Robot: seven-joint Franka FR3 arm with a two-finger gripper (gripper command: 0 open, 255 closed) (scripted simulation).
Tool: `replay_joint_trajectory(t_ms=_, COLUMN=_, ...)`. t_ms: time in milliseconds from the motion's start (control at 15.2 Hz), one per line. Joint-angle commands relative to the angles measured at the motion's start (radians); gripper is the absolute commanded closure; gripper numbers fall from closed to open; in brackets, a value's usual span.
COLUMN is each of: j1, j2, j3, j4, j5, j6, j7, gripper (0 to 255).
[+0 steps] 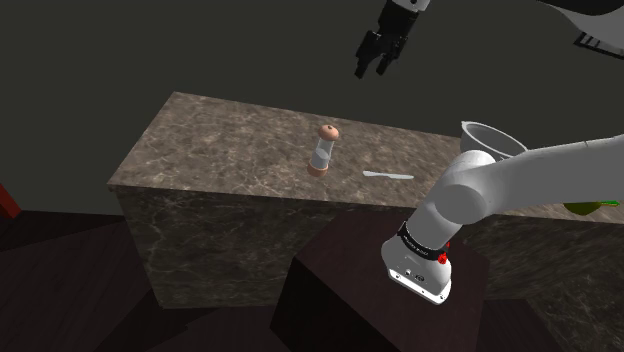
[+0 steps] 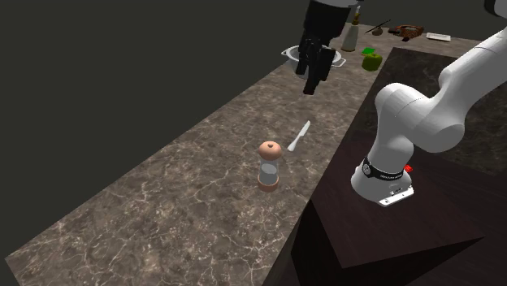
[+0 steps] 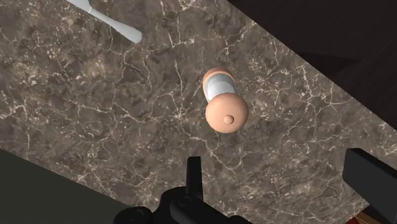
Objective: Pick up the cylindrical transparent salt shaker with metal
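The salt shaker (image 1: 323, 150) stands upright on the brown marble counter (image 1: 220, 140). It has a clear body, a rounded copper-coloured cap and a copper base. It also shows mid-counter in the second exterior view (image 2: 270, 166). From the wrist, I look down on the shaker's cap (image 3: 225, 112). My black gripper (image 1: 373, 60) hangs high above the counter, well apart from the shaker, up and to the shoulder view's right. Its fingers (image 3: 194, 175) stand wide apart with nothing between them; the gripper (image 2: 314, 75) is open.
A white knife (image 1: 388, 174) lies flat on the counter beside the shaker. A grey metal pot (image 1: 490, 141) stands near the arm's elbow. Farther along are a green pepper (image 2: 372, 58), a bottle (image 2: 350, 36) and other small items. The dark stand (image 2: 390, 219) borders the counter.
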Motion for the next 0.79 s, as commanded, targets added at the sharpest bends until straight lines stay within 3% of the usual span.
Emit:
replay_joint_trajectory(t_ms=0, j1=0.0, j2=0.0, j3=0.0, j4=0.0, j5=0.0, j6=0.0, j7=0.0, gripper=0)
replay_joint_trajectory(t_ms=726, j1=-0.016, j2=0.161, j3=0.06, j4=-0.246, j5=-0.102, j6=0.34, j7=0.044, gripper=0)
